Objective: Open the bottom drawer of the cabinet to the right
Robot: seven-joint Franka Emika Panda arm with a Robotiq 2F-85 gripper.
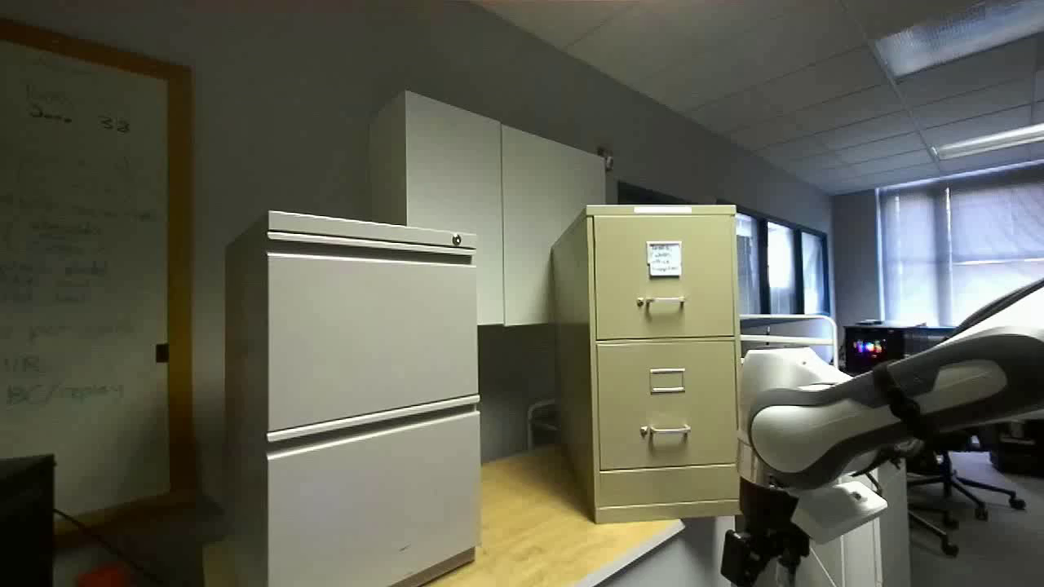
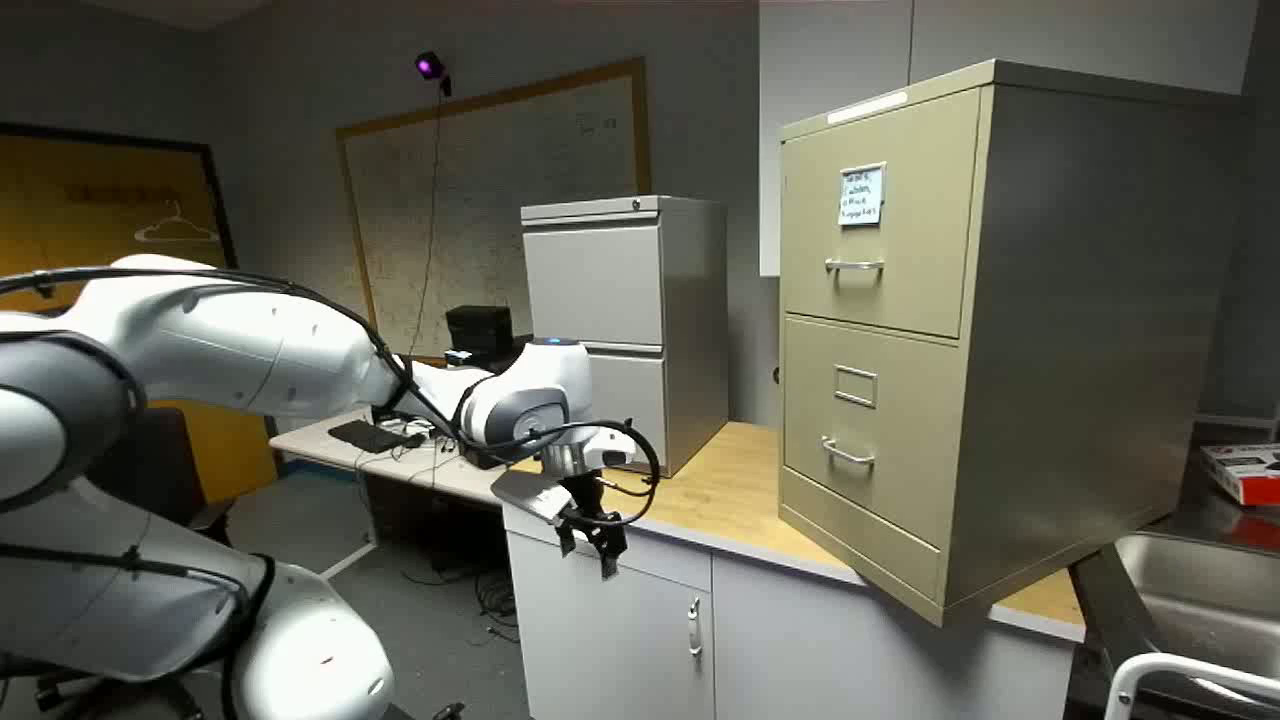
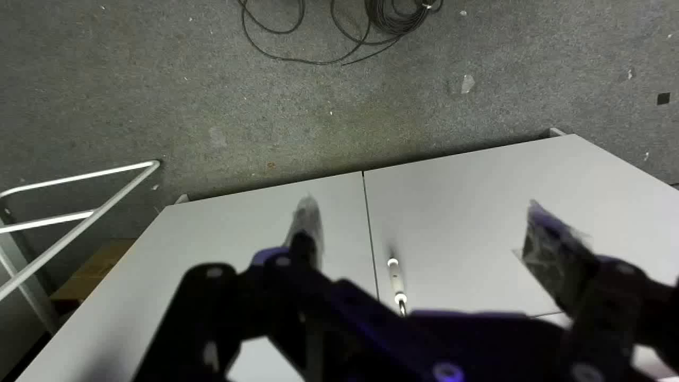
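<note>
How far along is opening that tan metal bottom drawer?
Done: nothing visible; the tan metal bottom drawer sits shut in its tall tan filing cabinet. In hand: nothing; the black two-fingered end effector is open, away from the silvery bar handle. Left: probably gripping it, pulling.

"BC/replay" on whiteboard [image 1: 86, 273]; label [image 1: 665, 258] on cabinet [image 1: 636, 359] blurred.

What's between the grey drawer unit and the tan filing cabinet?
A stretch of wooden countertop separates the grey drawer unit from the tan filing cabinet, visible in both exterior views.

The outstretched arm [image 2: 300, 350] holds its gripper [image 2: 589, 562] downward, fingers [image 3: 553, 252] spread apart.
</note>
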